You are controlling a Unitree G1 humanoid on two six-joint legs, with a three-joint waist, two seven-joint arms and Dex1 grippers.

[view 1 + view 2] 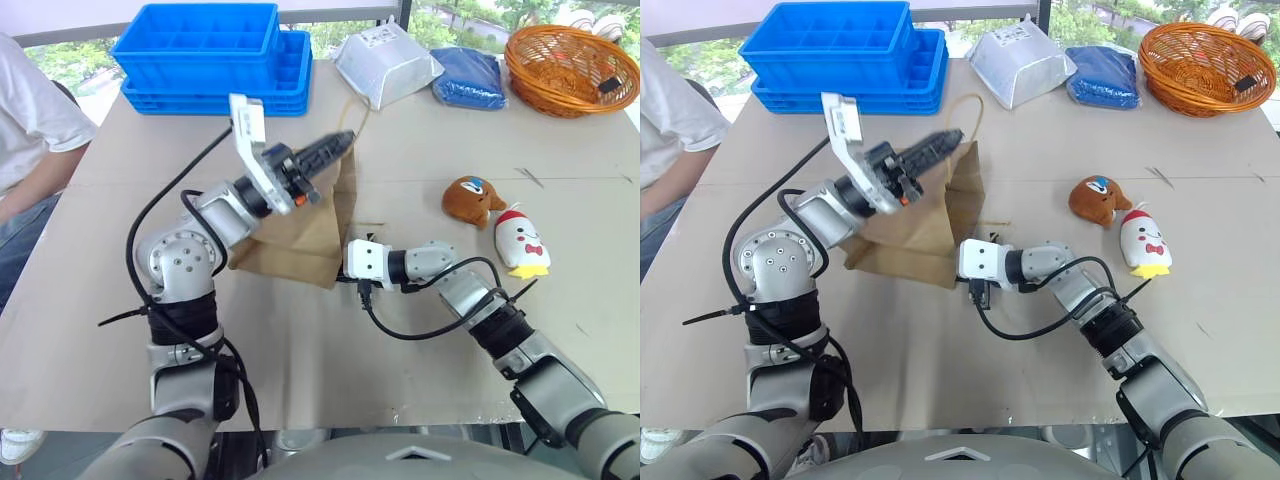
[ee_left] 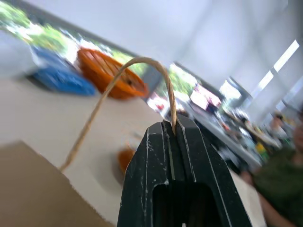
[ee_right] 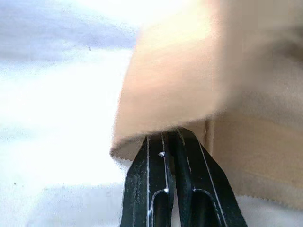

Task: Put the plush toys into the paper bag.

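The kraft paper bag (image 1: 305, 225) lies mid-frame on the worktop (image 1: 420, 370), light and floppy. The left end effector (image 2: 173, 126) pinches its cord handle (image 2: 142, 64); the right end effector (image 3: 169, 137) clamps the paper rim. Both plush toys (image 1: 473, 200) (image 1: 520, 243), soft and squeezable, sit right of centre.

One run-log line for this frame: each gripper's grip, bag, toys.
left gripper: shut on cord handle | right gripper: shut on paper bag edge | brown toy, white toy: on table, outside bag
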